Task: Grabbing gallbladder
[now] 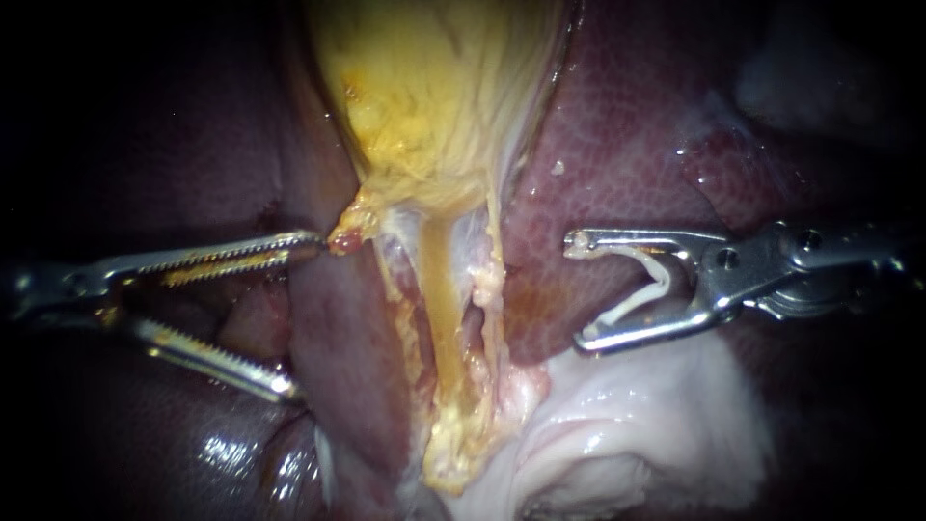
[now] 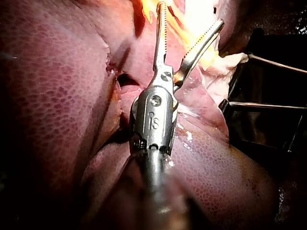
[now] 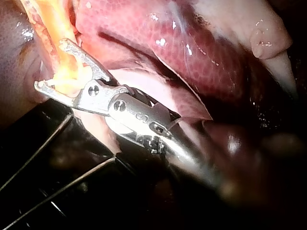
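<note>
Just ahead of the left instrument (image 1: 304, 314), whose toothed jaws gape wide and grip nothing, lies the yellow gallbladder (image 1: 434, 87); the upper jaw tip touches its ragged narrow end. Opposite, the right instrument (image 1: 576, 291) carries a white clip (image 1: 648, 289) between its parted jaws.

Silver left instrument (image 1: 304, 314), toothed; silver right instrument (image 1: 574, 291), screw-hinged
</note>
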Robot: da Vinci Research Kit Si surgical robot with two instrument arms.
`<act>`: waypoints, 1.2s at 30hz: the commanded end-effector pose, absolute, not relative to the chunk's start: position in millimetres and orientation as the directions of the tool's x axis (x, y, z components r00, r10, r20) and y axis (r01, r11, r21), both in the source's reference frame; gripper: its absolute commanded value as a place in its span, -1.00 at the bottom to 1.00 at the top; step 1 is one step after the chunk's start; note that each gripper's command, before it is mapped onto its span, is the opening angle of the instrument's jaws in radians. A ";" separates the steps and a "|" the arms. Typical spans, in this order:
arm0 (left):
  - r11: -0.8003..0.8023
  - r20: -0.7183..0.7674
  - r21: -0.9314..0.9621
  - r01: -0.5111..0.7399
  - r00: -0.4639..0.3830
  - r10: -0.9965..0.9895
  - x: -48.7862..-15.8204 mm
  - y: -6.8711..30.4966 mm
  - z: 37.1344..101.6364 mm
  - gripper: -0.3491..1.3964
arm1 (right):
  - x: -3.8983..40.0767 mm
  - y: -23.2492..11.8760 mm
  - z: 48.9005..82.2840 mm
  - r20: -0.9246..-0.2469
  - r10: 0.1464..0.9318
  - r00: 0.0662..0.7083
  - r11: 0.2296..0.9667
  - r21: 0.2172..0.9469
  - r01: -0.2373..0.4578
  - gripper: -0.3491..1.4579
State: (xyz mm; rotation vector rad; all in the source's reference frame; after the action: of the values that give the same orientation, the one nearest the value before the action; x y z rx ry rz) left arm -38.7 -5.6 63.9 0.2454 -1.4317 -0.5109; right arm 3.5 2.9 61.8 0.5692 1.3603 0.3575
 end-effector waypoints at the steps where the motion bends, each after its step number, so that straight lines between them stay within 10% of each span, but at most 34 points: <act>1: 0.867 0.877 0.458 0.194 0.057 -0.476 -38.7 -5.5 63.9 0.29 | 3.5 2.9 61.7 -0.812 0.554 0.187 0.814 0.575 0.083 0.05; 22: 0.757 0.812 0.529 0.384 0.029 -0.582 -40.6 -2.0 69.4 0.06 | 3.8 2.9 61.7 -0.811 0.554 0.187 0.814 0.575 0.082 0.05; 29: 0.730 0.781 0.556 0.398 0.050 -0.622 -41.2 -2.2 70.9 -0.36 | 3.8 2.9 61.7 -0.811 0.554 0.187 0.814 0.575 0.082 0.05; 33: 0.719 0.763 0.559 0.412 0.083 -0.641 -41.2 -2.6 71.8 -1.00 | 3.9 2.9 61.6 -0.811 0.554 0.186 0.814 0.575 0.082 0.05; 36: 0.717 0.755 0.552 0.426 0.110 -0.646 -40.9 -2.7 72.1 -1.00 | 3.9 2.9 61.6 -0.811 0.554 0.186 0.814 0.575 0.082 0.05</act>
State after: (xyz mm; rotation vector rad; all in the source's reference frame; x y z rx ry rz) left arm -40.9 -2.8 72.2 0.2154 -1.2263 -0.7991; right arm 3.9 2.9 61.6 0.5681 1.3601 0.3593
